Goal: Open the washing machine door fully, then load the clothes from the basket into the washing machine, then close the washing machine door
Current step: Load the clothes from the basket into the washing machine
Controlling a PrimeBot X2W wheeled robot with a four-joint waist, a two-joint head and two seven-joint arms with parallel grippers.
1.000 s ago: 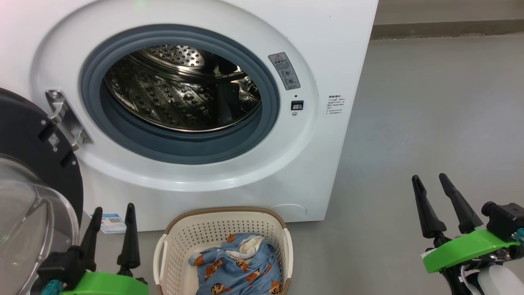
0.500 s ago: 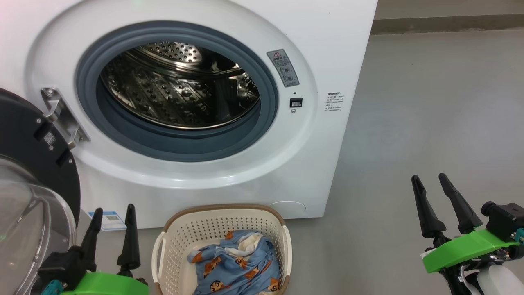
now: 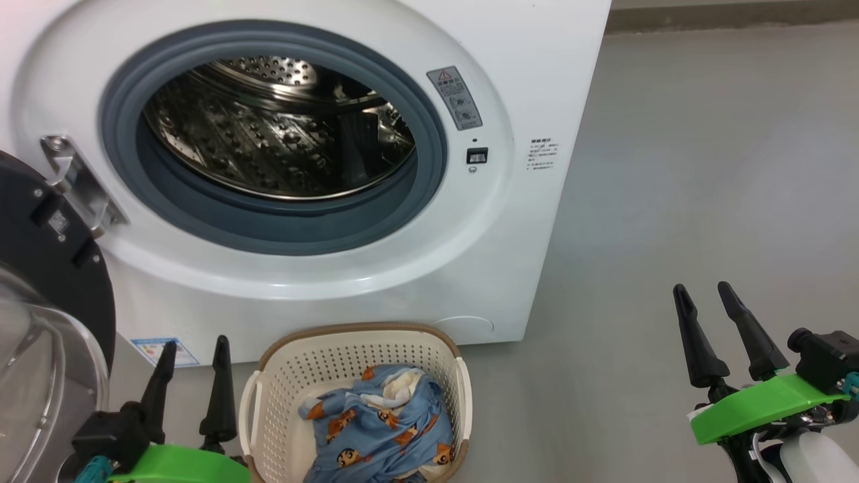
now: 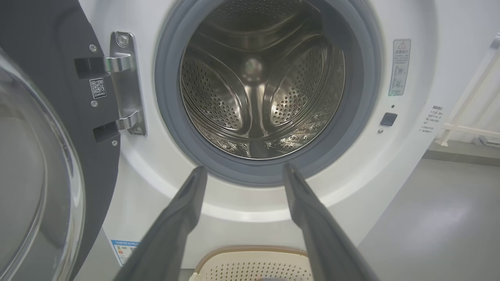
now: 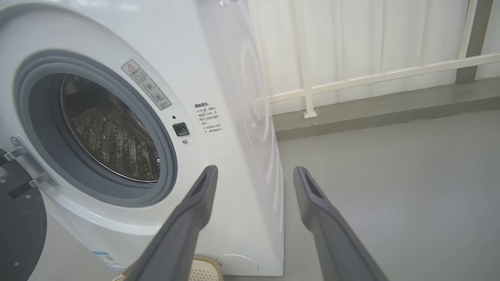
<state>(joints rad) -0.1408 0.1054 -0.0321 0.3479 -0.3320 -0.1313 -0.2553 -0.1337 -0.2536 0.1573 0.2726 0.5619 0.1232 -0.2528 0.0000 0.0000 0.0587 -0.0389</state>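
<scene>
Head view, stock at hand.
1. Washing machine: white front-loader standing on the grey floor. Its steel drum shows through the opening, ringed by a grey gasket.
2. Washing machine door: black rim with a clear glass bowl, swung wide open to the left on its metal hinge.
3. Basket: cream with a brown rim, on the floor just in front of the machine, below the opening.
4. Clothes: light blue with orange-brown faces and a cream patch, heaped inside the basket.
5. Left claw: fingers spread, holding nothing, just left of the basket and near the open door.
6. Right claw: fingers spread, holding nothing, well apart to the right, over the floor.
7. Blue label sticker: low on the machine front, behind the left claw.
</scene>
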